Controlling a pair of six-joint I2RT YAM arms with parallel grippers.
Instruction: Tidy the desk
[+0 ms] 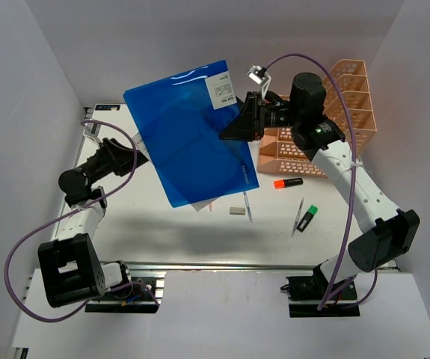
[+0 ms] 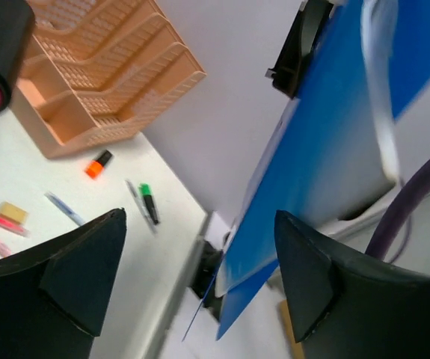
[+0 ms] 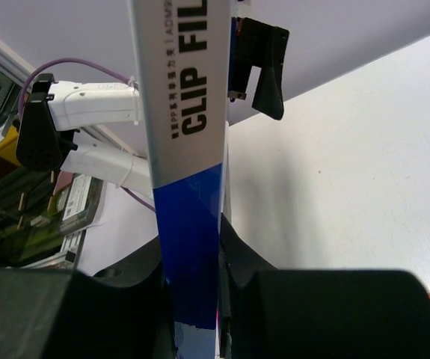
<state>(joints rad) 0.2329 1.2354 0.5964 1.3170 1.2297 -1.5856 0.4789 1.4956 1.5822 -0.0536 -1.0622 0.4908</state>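
top external shows the right gripper [image 1: 238, 127] clamped on a blue file [image 1: 185, 142] above the desk [image 1: 162, 232] — left gripper [image 1: 131, 153] wide open, empty (by its left edge). best to swing it steadily toward the rack [image 1: 334, 112], far right.

Glossy plastic folder [image 1: 188, 142], matt white desk [image 1: 170, 235], seemingly plastic rack [image 1: 353, 101]
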